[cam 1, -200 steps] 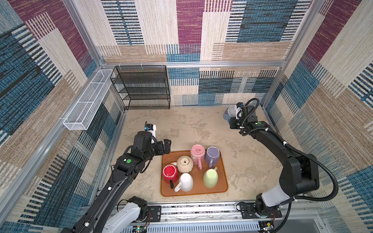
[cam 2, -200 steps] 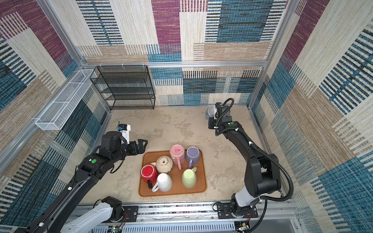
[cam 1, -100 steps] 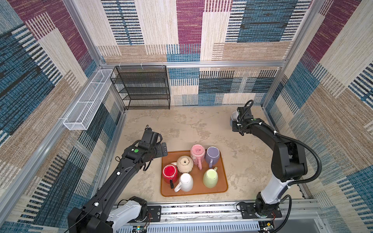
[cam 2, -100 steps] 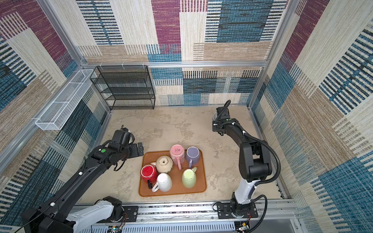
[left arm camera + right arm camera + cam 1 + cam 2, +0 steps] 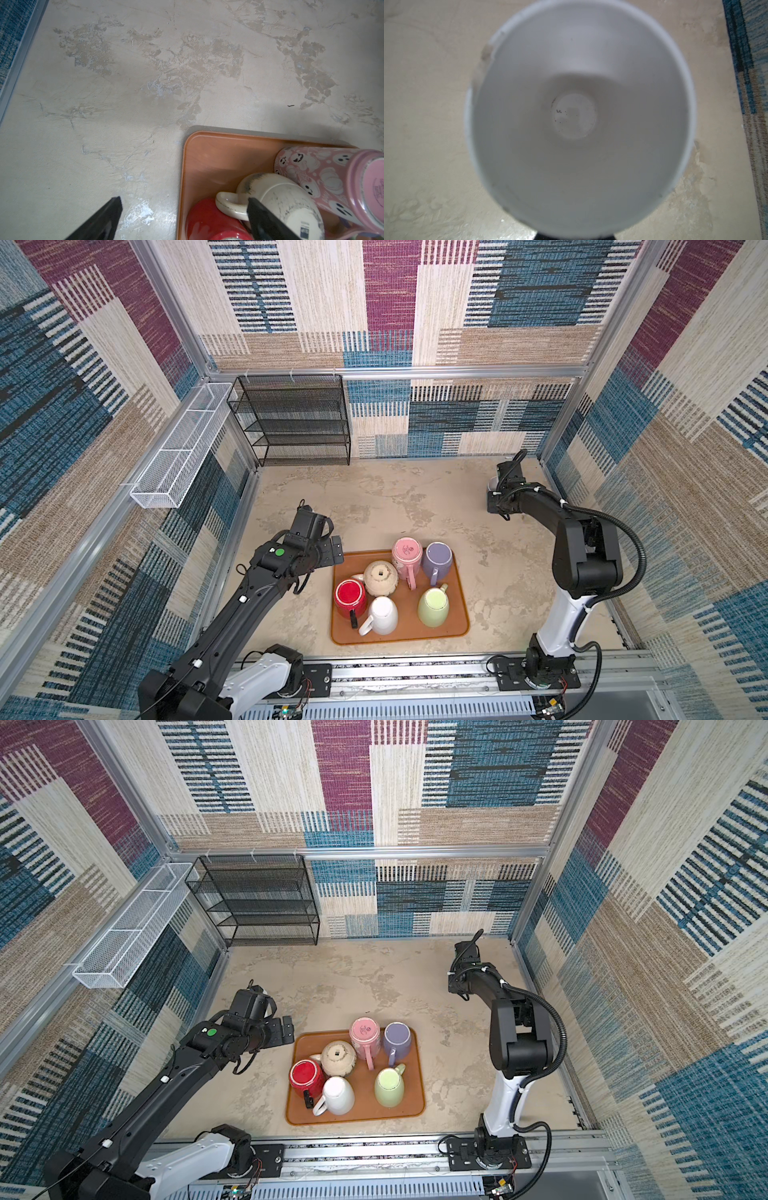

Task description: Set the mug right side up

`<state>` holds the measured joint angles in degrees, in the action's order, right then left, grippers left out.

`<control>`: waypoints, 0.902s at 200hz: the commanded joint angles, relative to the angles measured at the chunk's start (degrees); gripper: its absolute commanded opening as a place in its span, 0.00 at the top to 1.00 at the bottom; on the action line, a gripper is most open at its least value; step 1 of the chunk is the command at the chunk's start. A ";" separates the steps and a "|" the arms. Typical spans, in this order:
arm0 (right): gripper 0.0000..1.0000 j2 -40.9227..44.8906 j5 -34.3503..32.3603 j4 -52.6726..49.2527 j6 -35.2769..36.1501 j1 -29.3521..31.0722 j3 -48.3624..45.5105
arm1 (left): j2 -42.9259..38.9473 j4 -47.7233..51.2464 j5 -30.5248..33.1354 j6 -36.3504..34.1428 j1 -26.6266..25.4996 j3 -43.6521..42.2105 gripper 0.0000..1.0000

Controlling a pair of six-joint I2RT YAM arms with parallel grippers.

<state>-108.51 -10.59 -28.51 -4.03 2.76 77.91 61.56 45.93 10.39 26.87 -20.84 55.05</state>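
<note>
Right wrist view, and it's filled by the mug (image 5: 575, 116): we're looking straight down into its pale inside, a few dark specks on the bottom, mouth toward the camera. The right fingers (image 5: 550, 238) show only as a black patch at the frame's edge, drawn close together and clamped on the mug at its handle. The rim hides the pinch itself. Whether the base touches the surface, I can't tell.

In a top view the mug (image 5: 492, 483) is only a pale sliver peeking out beside the right arm's wrist, at the far right corner and well apart from the tray (image 5: 407, 635).

The left wrist view gives the close-up that the top views lack. The left fingers (image 5: 104, 220) are spread wide with nothing between them, one over bare surface, the other in front of the cream mug (image 5: 286, 205). Ghost faces show on the pink mug (image 5: 324, 178), and the red mug (image 5: 209, 220) sits just beside the cream one. Pink and cream both stand base up.

Both top views put the left fingers (image 5: 332, 551) just off the tray's far left corner. They also show the purple mug (image 5: 437, 558), green mug (image 5: 433, 605) and white mug (image 5: 382, 614), which the left wrist camera misses.

The surface (image 5: 374, 497) is mottled beige with darker worn patches. Woven patchwork in blue, magenta and tan covers the walls. A black wire rack (image 5: 295, 418) stands at the far left, and a white wire basket (image 5: 178, 448) hangs on the left wall.
</note>
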 commanded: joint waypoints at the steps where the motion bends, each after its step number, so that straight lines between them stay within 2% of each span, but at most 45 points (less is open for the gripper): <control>1: 0.89 -0.39 -0.75 2.47 0.38 -0.04 -0.41 | -0.04 0.54 -0.11 -1.51 0.10 0.23 0.01; 62: 0.73 1.12 0.65 3.58 0.01 -0.31 -2.40 | -1.44 0.12 2.05 -1.30 0.19 -0.38 0.01; 101: 0.54 2.44 1.16 4.08 -0.27 -0.39 -3.55 | -1.79 -0.02 1.90 -2.14 0.23 -0.64 0.01; 119: 0.47 3.37 1.23 4.26 -0.36 -0.39 -3.58 | -2.10 -0.19 1.06 -2.85 0.23 -0.92 0.05; 144: 0.43 5.27 2.06 4.33 -0.81 -0.40 -3.84 | -2.59 -0.73 0.94 -3.57 0.23 -1.81 0.12; 164: 0.42 9.30 4.20 6.37 -2.09 -0.39 -6.17 | -1.62 -0.09 0.37 -3.93 0.19 -1.83 0.23; 180: 0.42 13.79 8.50 10.02 -4.20 -0.31 -10.17 | 0.02 0.58 -1.46 -4.49 0.24 -1.24 0.31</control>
<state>-99.42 -7.46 -24.14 -5.19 2.39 71.31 60.05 45.91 11.60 24.53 -20.64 53.34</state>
